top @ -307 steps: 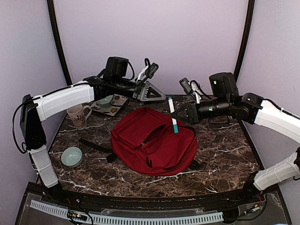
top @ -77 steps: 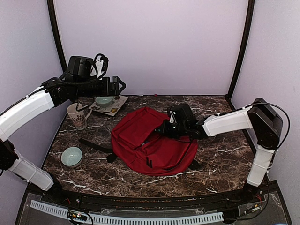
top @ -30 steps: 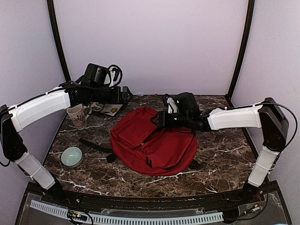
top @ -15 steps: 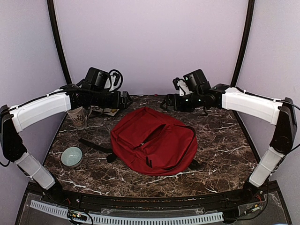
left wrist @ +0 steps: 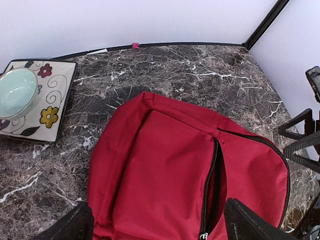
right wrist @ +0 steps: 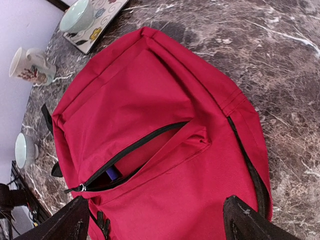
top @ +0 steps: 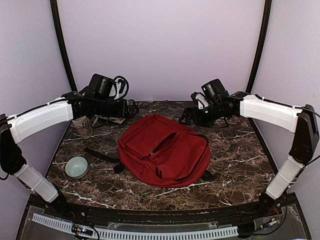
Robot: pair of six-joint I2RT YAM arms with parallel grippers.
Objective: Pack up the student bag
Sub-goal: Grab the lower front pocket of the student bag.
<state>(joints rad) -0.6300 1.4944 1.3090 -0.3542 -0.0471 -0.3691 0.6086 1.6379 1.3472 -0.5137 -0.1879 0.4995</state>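
Two grippers, both spread wide and empty. I have the left gripper [top: 131, 107] hanging at 11 o'clock of the student bag [top: 165, 155] and the right gripper [top: 187, 116] at 1 o'clock. Neither touches it.

Bag lies flat at the centre of the marble table [top: 235, 150], front face up. Its black strap [top: 100, 154] trails out toward 9 o'clock. The front pocket zipper [right wrist: 135, 145] is open, and something blue [right wrist: 112, 174] shows inside near the zipper pull [right wrist: 80, 188].

My read on handling:
- Soft, limp fabric. It'll sag and fold wherever I lift, and the mouth won't hold open on its own.
- Probably light and not fragile, so a firm pinch is fine.
- The cloth itself should grip well, but the marble looks slick, so I expect the whole bag to slide if I push sideways.

Where I'd take hold:
- To keep the pocket open, I'd pinch the pocket lip [right wrist: 200, 142] beside the zipper.
- To drag the bag, I'd use the strap.
- The pull is small, so I'd use it only for zipping.
- I'd avoid the flat panel, since a pinch there likely gathers just one layer.
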